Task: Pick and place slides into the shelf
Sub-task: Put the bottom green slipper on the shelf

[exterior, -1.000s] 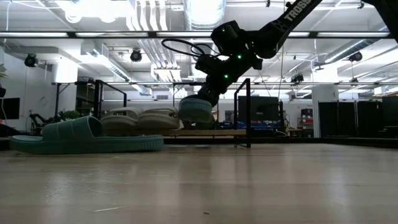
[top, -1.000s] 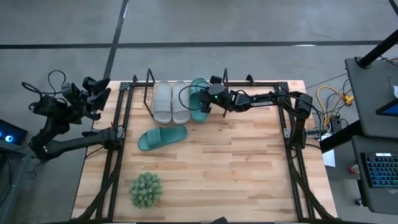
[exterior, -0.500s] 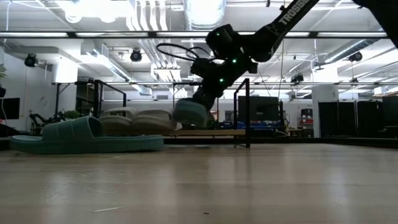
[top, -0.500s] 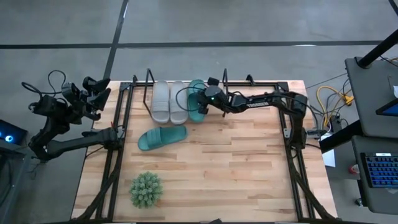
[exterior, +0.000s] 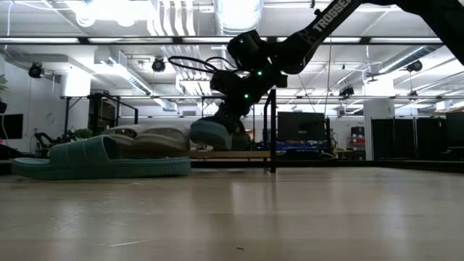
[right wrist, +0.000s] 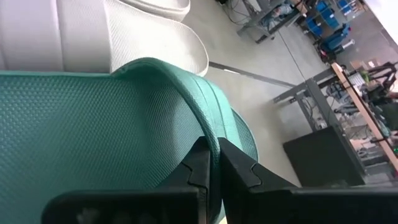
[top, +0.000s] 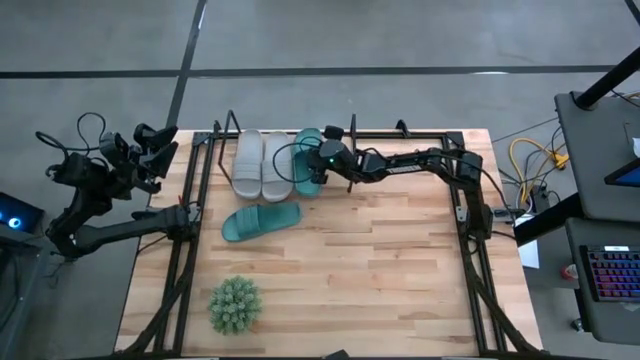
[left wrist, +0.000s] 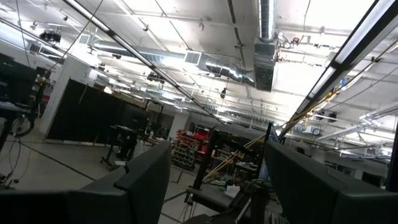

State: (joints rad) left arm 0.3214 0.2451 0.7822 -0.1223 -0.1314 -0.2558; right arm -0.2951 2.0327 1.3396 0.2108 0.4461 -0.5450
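At the bench's twelve o'clock edge, the right tool (top: 313,172) pinches a teal slide's (top: 306,161) strap, seating it in the shelf (top: 232,128) beside the grey pair (top: 259,163).

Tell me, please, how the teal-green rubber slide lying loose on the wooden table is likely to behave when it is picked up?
The teal-green rubber slide lies flat on its broad sole, so it is unlikely to roll or tip. It probably weighs little: the right end effector holds its twin, the teal-green slide at the shelf, by the strap edge alone. That arched strap may flex when pinched.
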